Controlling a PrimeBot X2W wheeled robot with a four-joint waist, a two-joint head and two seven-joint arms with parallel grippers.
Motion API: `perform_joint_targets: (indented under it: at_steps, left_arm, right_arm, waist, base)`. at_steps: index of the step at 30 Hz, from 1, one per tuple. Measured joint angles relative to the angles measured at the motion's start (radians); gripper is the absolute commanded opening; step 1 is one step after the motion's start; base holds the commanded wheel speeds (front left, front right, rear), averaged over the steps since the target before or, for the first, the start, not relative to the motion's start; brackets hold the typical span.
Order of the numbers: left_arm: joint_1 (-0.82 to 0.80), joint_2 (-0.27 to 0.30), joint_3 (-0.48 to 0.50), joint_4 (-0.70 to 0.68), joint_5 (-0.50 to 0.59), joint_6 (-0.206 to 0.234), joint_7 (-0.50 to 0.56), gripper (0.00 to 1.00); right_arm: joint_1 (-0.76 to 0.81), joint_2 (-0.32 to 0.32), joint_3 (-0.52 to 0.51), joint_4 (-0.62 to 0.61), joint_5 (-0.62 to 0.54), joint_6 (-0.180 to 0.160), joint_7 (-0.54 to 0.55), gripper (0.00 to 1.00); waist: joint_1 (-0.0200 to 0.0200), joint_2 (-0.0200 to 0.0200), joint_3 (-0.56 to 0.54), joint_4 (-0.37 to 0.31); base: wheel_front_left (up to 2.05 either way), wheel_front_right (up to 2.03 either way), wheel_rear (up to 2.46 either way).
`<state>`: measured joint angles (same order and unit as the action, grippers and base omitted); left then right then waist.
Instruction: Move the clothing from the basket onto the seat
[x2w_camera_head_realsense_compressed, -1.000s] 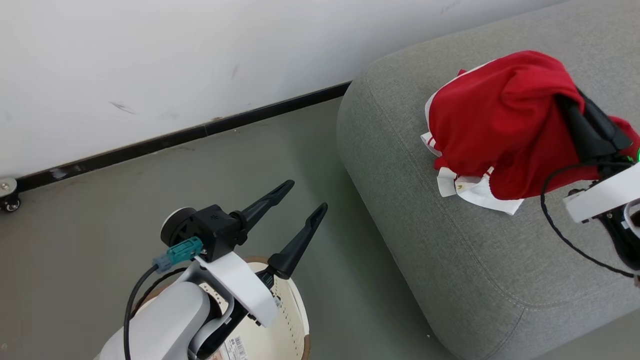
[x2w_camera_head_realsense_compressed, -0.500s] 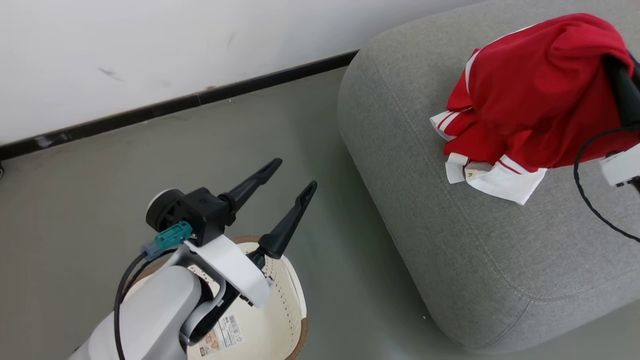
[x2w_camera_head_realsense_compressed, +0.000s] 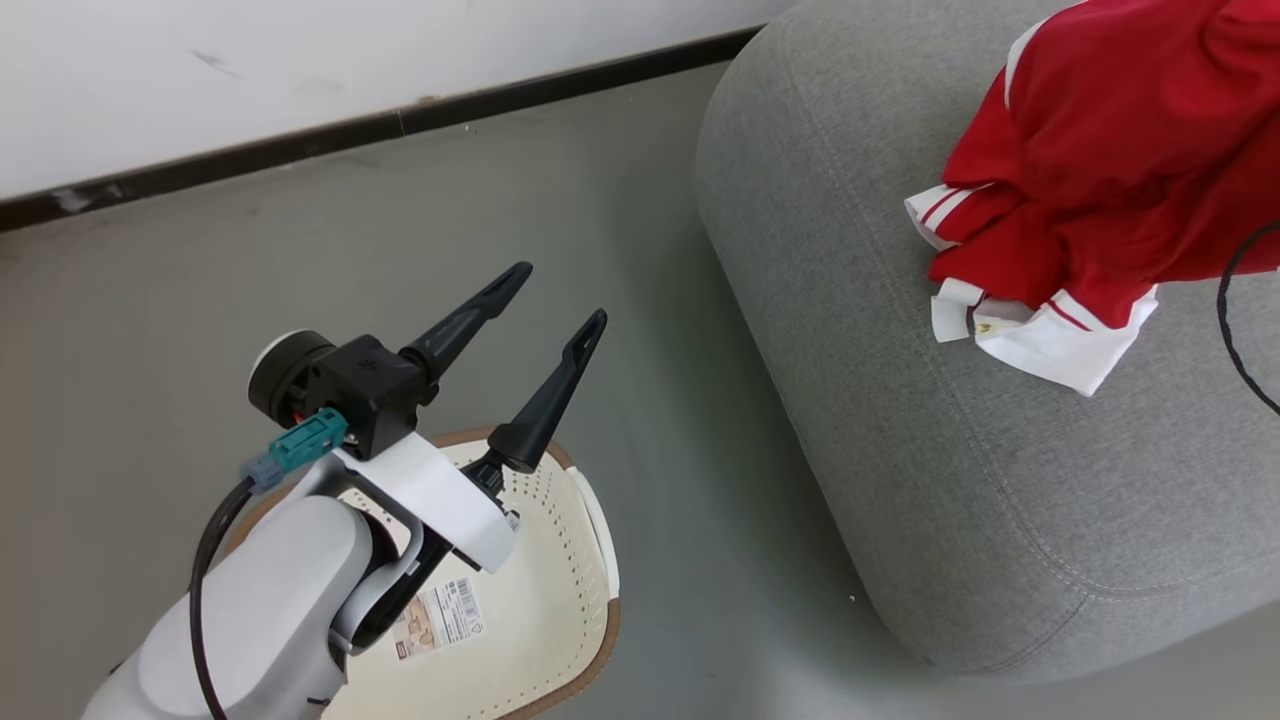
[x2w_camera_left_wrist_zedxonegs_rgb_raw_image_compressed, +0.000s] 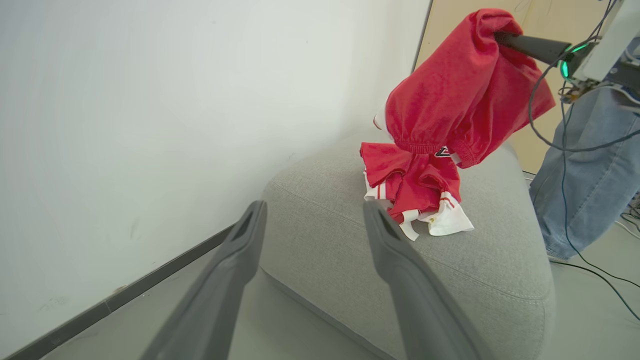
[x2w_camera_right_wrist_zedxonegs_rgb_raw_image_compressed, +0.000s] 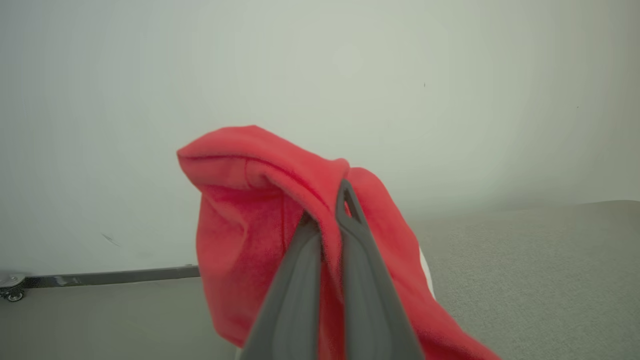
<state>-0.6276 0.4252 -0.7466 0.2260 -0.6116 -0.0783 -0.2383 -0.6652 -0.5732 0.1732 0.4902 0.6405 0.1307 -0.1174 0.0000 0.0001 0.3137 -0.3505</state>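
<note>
Red clothing (x2w_camera_head_realsense_compressed: 1120, 150) with white trim hangs over the grey seat (x2w_camera_head_realsense_compressed: 900, 420), its lower white-edged end resting on the cushion. My right gripper (x2w_camera_right_wrist_zedxonegs_rgb_raw_image_compressed: 327, 205) is shut on the clothing (x2w_camera_right_wrist_zedxonegs_rgb_raw_image_compressed: 240, 210) near its top; from the left wrist, its dark finger (x2w_camera_left_wrist_zedxonegs_rgb_raw_image_compressed: 530, 45) pokes out of the bunched clothing (x2w_camera_left_wrist_zedxonegs_rgb_raw_image_compressed: 450, 110). The cream basket (x2w_camera_head_realsense_compressed: 600, 560) stands on the floor at the lower left, showing a paper label inside and partly hidden by my left arm. My left gripper (x2w_camera_head_realsense_compressed: 560, 295) hovers open above its rim, empty, fingers aimed toward the seat (x2w_camera_left_wrist_zedxonegs_rgb_raw_image_compressed: 475, 270).
A white wall with a dark baseboard (x2w_camera_head_realsense_compressed: 400, 125) runs behind the grey floor. A person's leg in blue jeans (x2w_camera_left_wrist_zedxonegs_rgb_raw_image_compressed: 590, 175) stands beyond the seat's far end, with cables trailing there. A small caster wheel (x2w_camera_right_wrist_zedxonegs_rgb_raw_image_compressed: 12, 295) sits by the wall.
The head camera has shifted, bringing more of the basket into view. The right gripper with the red clothing has moved right, past the picture's edge. The left gripper stays open.
</note>
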Motion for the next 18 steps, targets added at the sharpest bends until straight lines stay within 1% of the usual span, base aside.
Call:
perform_joint_targets:
  at_steps: [5, 11, 15, 18]
  left_arm:
    - [-0.016, 0.004, 0.005, -0.012, 0.001, 0.008, 0.000, 1.00]
    - [-0.041, 0.009, 0.010, -0.032, 0.011, 0.008, 0.002, 1.00]
    - [-0.059, 0.013, 0.011, -0.042, 0.019, 0.008, 0.010, 1.00]
    - [-0.072, 0.016, 0.011, -0.049, 0.026, 0.008, 0.015, 1.00]
  right_arm:
    - [-0.019, -0.007, -0.019, 0.032, 0.000, 0.000, -0.012, 0.00]
    - [-0.039, -0.048, -0.077, 0.091, 0.002, 0.000, -0.034, 0.00]
    - [-0.039, -0.045, -0.105, 0.141, 0.020, 0.000, -0.044, 0.00]
    - [-0.036, -0.030, -0.111, 0.178, 0.032, 0.000, -0.053, 0.00]
  waist:
    - [0.0000, 0.0000, 0.027, 0.008]
    - [0.0000, 0.0000, 0.068, 0.017]
    - [0.0000, 0.0000, 0.094, 0.024]
    - [0.0000, 0.0000, 0.114, 0.028]
  base:
    - [0.00, 0.00, 0.00]
    - [0.00, 0.00, 0.00]
    - [0.00, 0.00, 0.00]
    - [0.00, 0.00, 0.00]
